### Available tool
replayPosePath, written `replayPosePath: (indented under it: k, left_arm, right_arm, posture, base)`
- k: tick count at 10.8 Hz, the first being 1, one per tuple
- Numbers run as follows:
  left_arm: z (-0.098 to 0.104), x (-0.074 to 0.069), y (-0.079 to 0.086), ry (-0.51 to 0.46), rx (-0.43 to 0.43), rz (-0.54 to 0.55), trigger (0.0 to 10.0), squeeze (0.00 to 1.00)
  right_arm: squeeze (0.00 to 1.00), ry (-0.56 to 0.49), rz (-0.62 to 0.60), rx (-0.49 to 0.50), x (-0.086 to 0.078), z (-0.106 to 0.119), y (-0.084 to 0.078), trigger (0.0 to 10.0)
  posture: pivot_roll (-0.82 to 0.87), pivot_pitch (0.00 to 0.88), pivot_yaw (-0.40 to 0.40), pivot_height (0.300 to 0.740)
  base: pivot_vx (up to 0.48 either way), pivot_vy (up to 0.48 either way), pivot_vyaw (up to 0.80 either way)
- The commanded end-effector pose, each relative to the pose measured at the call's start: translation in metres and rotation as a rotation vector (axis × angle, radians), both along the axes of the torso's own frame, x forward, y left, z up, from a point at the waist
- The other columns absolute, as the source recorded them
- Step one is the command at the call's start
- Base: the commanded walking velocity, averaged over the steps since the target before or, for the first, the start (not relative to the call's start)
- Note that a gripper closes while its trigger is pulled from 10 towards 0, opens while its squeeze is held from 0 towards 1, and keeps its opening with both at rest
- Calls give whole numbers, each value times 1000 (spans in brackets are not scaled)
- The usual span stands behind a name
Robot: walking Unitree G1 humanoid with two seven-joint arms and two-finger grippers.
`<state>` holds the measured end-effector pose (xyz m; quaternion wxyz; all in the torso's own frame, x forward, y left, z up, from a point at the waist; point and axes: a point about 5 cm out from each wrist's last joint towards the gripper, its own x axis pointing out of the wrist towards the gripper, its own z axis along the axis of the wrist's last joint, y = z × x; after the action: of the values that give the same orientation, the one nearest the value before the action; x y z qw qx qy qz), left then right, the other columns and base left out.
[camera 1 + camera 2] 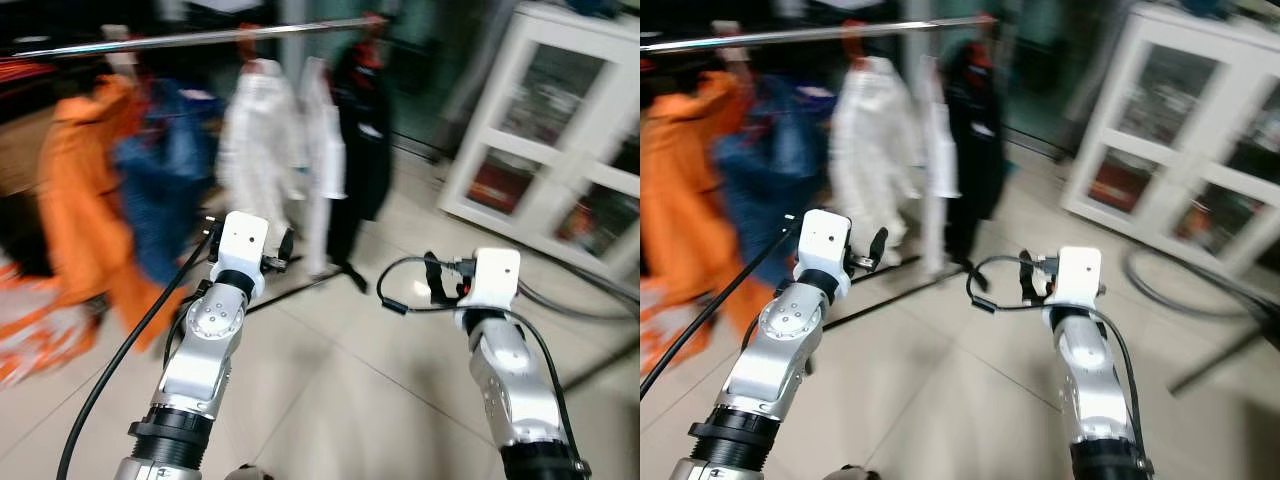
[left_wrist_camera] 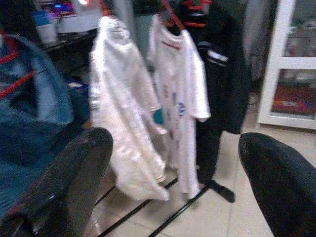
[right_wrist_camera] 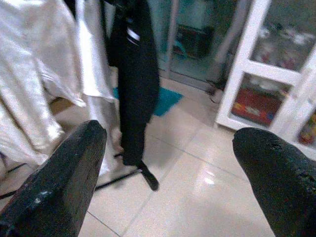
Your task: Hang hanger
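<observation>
Head views: blurred throughout; detail is soft.
Rail: a metal clothes rail point(image 1: 215, 37) runs across the top of the scene, on a stand whose black foot point(image 3: 147, 178) rests on the pale tiled floor point(image 1: 340, 400).
Garments, robot's left to right: orange garment point(image 1: 85, 190); blue denim garment point(image 1: 165, 180); white shirt point(image 2: 123, 123); white T-shirt point(image 2: 180, 98) with a faint print; black garment point(image 3: 136, 74) at the end of the row.
Hangers: red-orange hangers point(image 2: 170, 17) sit on the rail inside the necks of the white T-shirt and the black garment; others are too blurred to tell.
Left gripper point(image 2: 175, 177): raised in front of the rack, pointed at the white garments; fingers spread wide with nothing between them.
Right gripper point(image 3: 170, 173): raised beside the left one, pointed at the black garment and the floor past it; fingers likewise spread apart, nothing held.
Cabinet: a white glass-door cabinet point(image 1: 560, 140) stands to the robot's right, well apart from the rack; red items show dimly behind the lower panes.
Cables: black cables point(image 1: 120, 350) trail along both arms.
</observation>
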<state>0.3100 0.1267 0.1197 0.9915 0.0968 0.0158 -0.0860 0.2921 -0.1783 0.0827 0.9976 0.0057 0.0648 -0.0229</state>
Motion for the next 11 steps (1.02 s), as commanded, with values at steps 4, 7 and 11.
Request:
replayPosePath:
  k: [4,7,11]
  left_arm:
    - [1,2,-1,-30,32,16,10000,0]
    - [6,0,-5,-62,-30,-12,10000,0]
    - [6,2,0,-55,-10,15,10000,0]
  right_arm:
    - [0,-7,23,1,6,1,0,10000]
    - [0,-10,54,16,3,0,5,10000]
    - [0,-28,56,21,1,1,7,10000]
  posture:
    - [-39,0,-35,740]
    - [-52,0,-26,740]
    - [-53,0,-16,740]
  base:
    - [0,0,786]
    - [0,0,729]
    - [211,0,353]
